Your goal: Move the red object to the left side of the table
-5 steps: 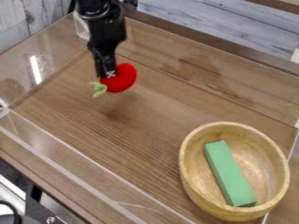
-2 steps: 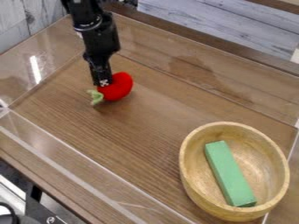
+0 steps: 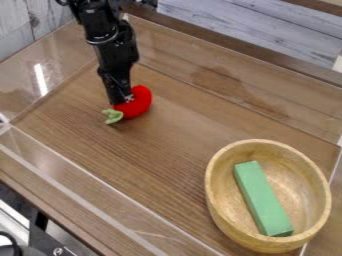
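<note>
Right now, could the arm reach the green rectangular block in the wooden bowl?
Probably not yet: its gripper is shut on the red toy fruit; the green block lies uncovered.

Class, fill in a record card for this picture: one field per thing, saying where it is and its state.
red object: left part of the table, gripped
gripper: pointing down, shut on the red object
table: wood grain, clear walls
bowl: wooden, front right
green block: lying inside the bowl
</note>
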You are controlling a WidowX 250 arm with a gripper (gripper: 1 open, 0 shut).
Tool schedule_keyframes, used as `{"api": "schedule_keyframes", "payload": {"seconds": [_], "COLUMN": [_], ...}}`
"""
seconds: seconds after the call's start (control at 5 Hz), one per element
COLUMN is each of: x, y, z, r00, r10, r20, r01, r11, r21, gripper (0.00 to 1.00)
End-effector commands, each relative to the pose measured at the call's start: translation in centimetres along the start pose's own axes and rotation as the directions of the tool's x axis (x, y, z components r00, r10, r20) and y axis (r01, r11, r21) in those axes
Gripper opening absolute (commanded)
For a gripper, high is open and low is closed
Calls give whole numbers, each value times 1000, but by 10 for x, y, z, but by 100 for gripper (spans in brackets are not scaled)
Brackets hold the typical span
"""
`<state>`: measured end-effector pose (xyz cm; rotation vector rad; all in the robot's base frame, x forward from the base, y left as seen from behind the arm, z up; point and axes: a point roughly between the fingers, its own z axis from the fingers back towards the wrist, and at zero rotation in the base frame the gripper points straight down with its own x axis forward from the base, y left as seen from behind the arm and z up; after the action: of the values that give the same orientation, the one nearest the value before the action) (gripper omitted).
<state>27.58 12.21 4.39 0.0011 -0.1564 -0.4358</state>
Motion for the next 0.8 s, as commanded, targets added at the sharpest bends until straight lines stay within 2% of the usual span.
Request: {"api": "schedule_keyframes", "payload": {"seconds": [0.0,0.4,0.6], "x": [0,2,-8], "y": [6,26,20], "z": [5,-1,-2], "r00": [996,985,979], "r10": [82,172,203], "r20": [24,24,22], "r01": [-82,-172,-202], "r11": [997,985,979], "r21": [15,-14,-37], "gripper": [0,0,0]}}
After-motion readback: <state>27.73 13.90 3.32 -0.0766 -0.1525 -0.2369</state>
